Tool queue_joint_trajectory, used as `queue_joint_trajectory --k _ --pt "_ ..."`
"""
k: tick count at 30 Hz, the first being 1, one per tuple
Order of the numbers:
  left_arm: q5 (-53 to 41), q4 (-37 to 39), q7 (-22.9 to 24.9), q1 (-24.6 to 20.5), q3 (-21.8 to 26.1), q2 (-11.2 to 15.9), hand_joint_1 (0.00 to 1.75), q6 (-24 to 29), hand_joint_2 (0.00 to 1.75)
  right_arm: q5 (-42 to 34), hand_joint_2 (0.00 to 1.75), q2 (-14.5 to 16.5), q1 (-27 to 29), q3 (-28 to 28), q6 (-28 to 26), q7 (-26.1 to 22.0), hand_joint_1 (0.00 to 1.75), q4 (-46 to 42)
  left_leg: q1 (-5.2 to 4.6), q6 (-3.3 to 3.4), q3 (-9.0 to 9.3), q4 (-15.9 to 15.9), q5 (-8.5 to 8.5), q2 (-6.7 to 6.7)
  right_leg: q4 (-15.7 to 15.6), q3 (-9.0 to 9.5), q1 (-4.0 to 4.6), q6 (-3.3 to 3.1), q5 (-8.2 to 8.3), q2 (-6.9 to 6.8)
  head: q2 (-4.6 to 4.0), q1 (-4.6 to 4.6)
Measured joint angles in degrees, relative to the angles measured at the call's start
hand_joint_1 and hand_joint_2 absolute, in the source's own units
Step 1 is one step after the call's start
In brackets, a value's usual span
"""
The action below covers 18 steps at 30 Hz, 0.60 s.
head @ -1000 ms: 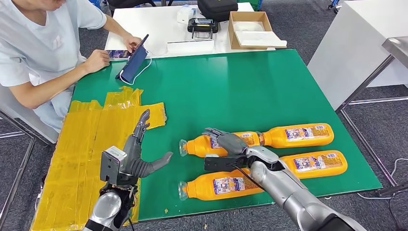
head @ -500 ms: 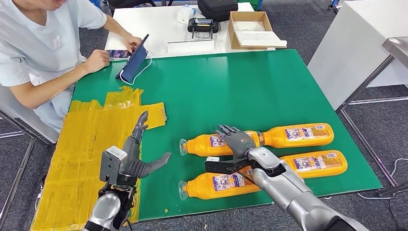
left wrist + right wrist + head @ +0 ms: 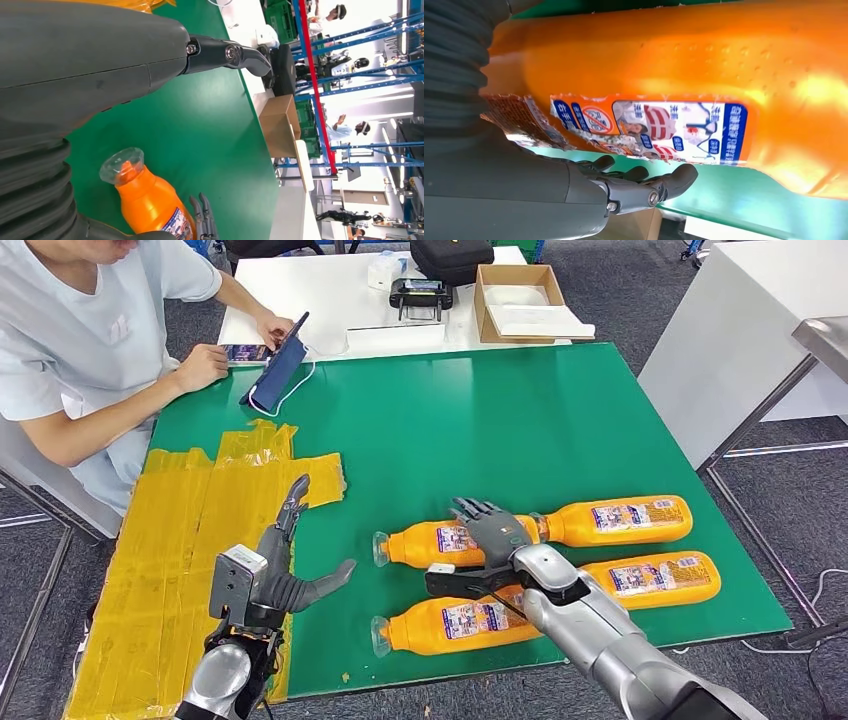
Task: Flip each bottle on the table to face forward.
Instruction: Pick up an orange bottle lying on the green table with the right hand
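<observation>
A: Where are the bottles being seen?
B: Four bottles [image 3: 455, 624] are lying on the green bench [image 3: 480, 420], lower right of the head frame, caps pointing left.

A: And the hands?
B: The right hand [image 3: 490, 530] is being laid, fingers spread, over the upper-left bottle [image 3: 430, 541]. The left hand [image 3: 290, 570] is being held open, lower left, nothing being gripped.

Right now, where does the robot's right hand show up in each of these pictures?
Head view: right hand low centre, over an orange bottle.
Left wrist view: its dark fingertips at the bottom edge.
Right wrist view: it comes in from the left edge.
Shared landmark: the green table.
</observation>
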Motion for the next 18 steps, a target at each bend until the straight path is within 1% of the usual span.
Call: queue_joint_trajectory --k 5,6,7,9,10,12,18 --pt "0.0 0.0 0.1 0.0 0.0 -0.2 0.00 -0.4 1.75 0.8 1.75 0.6 -1.2 -0.5 2.2 0.0 0.07 2.5 0.00 0.00 0.10 0.0 0.00 0.02 0.0 0.07 0.00 -0.01 0.00 0.00 0.00 0.00" --pt "0.0 0.0 0.1 0.0 0.0 -0.3 0.00 -0.4 1.75 1.0 1.75 0.7 -1.5 -0.5 2.6 0.0 0.21 3.1 0.00 0.00 0.13 0.0 0.00 0.01 0.0 0.09 0.00 -0.01 0.00 0.00 0.00 0.00" --pt "0.0 0.0 0.1 0.0 0.0 -0.3 0.00 -0.4 1.75 1.1 1.75 0.8 -1.8 -0.5 2.8 0.0 0.55 3.6 0.00 0.00 0.15 0.0 0.00 0.01 0.0 0.11 0.00 -0.01 0.00 0.00 0.00 0.00" --pt "0.0 0.0 0.1 -0.1 0.0 -0.3 0.00 -0.5 1.75 1.3 1.75 0.9 -2.1 -0.5 3.1 0.0 1.26 4.3 0.00 0.00 0.18 0.0 0.01 0.01 0.0 0.14 0.00 -0.01 0.00 0.00 0.00 0.00" --pt "0.0 0.0 0.1 -0.1 0.0 -0.3 0.00 -0.5 1.75 1.3 1.75 1.0 -2.2 -0.5 3.2 0.0 1.50 4.6 0.00 0.01 0.18 0.0 0.01 0.01 0.0 0.14 0.00 -0.01 0.01 0.00 0.00 0.00" --pt "0.0 0.0 0.1 -0.1 0.1 -0.3 0.00 -0.5 1.75 1.5 1.75 1.0 -2.4 -0.6 3.4 0.1 1.58 5.2 0.00 0.01 0.18 0.0 0.03 0.01 0.0 0.14 0.00 -0.01 0.02 0.00 0.00 0.00" --pt "0.0 0.0 0.2 -0.1 0.3 -0.3 0.00 -0.5 1.75 1.5 1.75 1.2 -3.2 -0.6 4.3 0.4 1.59 6.6 -0.01 0.03 0.18 0.0 0.09 -0.02 0.0 0.16 -0.01 -0.01 0.03 -0.01 0.00 0.01"
